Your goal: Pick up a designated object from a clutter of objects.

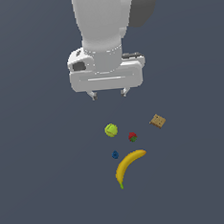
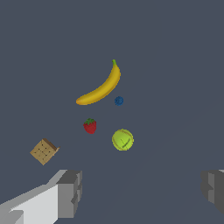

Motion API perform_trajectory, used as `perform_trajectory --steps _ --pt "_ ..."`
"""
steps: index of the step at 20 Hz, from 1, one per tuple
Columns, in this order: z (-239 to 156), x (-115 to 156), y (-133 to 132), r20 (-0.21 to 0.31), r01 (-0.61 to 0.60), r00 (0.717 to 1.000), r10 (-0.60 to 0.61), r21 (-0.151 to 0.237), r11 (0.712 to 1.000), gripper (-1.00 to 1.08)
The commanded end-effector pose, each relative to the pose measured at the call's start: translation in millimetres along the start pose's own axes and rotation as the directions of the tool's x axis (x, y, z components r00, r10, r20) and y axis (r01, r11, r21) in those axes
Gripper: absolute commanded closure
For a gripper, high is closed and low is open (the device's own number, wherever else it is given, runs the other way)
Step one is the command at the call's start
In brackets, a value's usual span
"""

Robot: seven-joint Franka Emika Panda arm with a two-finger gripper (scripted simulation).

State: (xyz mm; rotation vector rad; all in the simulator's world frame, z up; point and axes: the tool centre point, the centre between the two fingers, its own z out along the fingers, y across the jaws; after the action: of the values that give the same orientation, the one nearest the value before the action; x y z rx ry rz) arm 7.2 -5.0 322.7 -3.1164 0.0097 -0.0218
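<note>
The designated object, a flat tan square cracker [image 1: 157, 121] [image 2: 43, 151] with darker dots, lies on the grey floor at the exterior view's right of the clutter of objects. That clutter holds a yellow banana [image 1: 128, 165] [image 2: 100, 87], a yellow-green tennis ball [image 1: 111, 130] [image 2: 122, 140], a red strawberry [image 1: 132, 136] [image 2: 90, 126] and a tiny blue piece [image 1: 115, 155] [image 2: 118, 101]. My gripper [image 1: 109, 93] [image 2: 141, 192] hangs high above the floor, open and holding nothing, behind the ball and well apart from the cracker.
The flat dark grey floor [image 1: 48, 186] runs all around the small group of items. The white arm body [image 1: 104, 33] rises behind the gripper.
</note>
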Motion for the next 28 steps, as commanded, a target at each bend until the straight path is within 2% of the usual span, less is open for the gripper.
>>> perform_trajectory --steps 1,10,17,28 --pt "0 0 0 0.0 0.0 1.0 0.0 0.0 1.0 -0.92" --pt "-9 -3 0 -0.013 -0.016 1.0 0.016 0.028 0.999 -0.92" --pt "-6 -2 -2 -0.012 -0.023 1.0 0.024 0.027 0.999 -0.92" --pt "26 3 -32 -0.004 -0.104 0.995 0.104 0.025 0.994 -0.92"
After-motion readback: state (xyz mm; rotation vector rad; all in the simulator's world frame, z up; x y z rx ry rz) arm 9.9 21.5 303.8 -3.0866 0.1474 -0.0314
